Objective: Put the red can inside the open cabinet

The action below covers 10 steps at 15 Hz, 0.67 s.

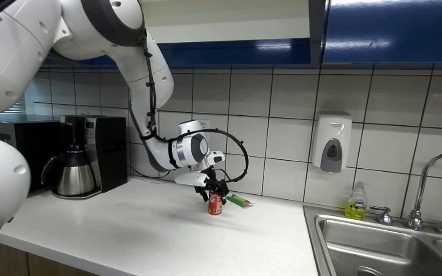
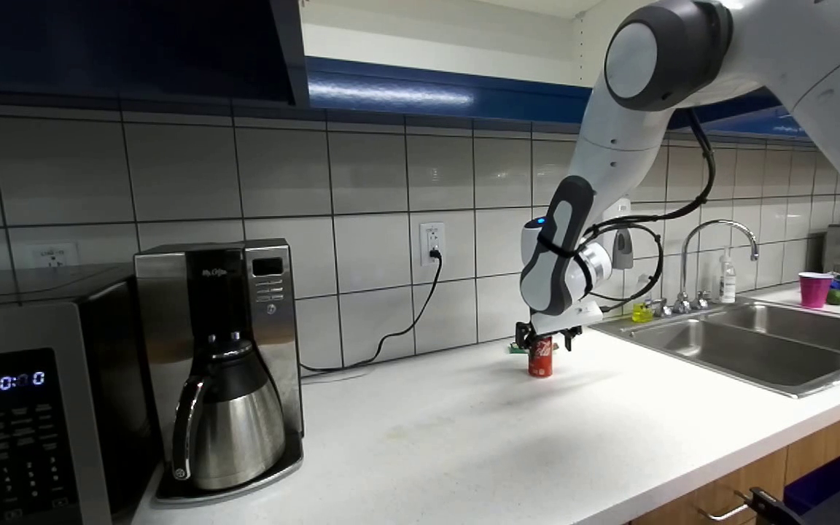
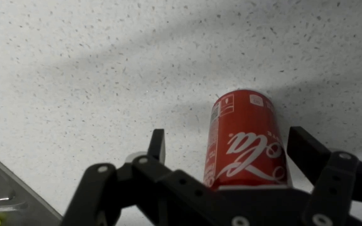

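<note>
The red can (image 1: 215, 206) stands upright on the white counter in both exterior views (image 2: 540, 360). It fills the middle right of the wrist view (image 3: 247, 144), and its top is hidden behind the gripper's body. My gripper (image 1: 215, 197) is open and points down over the can in both exterior views (image 2: 546, 341). In the wrist view the fingers (image 3: 226, 141) stand on either side of the can. A wide gap shows at the left finger; the right finger is close to the can. The open cabinet (image 1: 228, 23) is above the counter, with a cream interior in both exterior views (image 2: 434, 33).
A flat green packet (image 1: 239, 200) lies behind the can near the tiled wall. The coffee maker (image 2: 267, 306) and microwave (image 2: 63, 343) stand at one end. The sink (image 1: 311, 230) with a soap bottle (image 1: 356, 203) is at the other. A blue cabinet door (image 1: 393, 30) adjoins the opening.
</note>
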Each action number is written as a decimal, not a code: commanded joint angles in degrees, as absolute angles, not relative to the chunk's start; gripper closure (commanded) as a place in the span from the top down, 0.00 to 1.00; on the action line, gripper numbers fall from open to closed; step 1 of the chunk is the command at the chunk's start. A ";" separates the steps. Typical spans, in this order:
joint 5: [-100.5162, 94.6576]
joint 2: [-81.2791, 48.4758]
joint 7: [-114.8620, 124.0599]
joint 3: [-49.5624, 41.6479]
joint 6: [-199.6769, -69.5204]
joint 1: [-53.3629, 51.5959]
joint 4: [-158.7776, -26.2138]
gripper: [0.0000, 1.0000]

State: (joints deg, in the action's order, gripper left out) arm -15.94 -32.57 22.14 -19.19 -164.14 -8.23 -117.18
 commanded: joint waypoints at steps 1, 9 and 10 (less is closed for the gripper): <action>-14.97 -34.80 23.65 -21.23 -164.85 -10.45 -114.60 1.00; -13.97 -37.24 23.78 -22.30 -165.05 -12.17 -112.21 0.56; -13.99 -37.58 23.76 -22.38 -165.21 -12.35 -111.94 0.49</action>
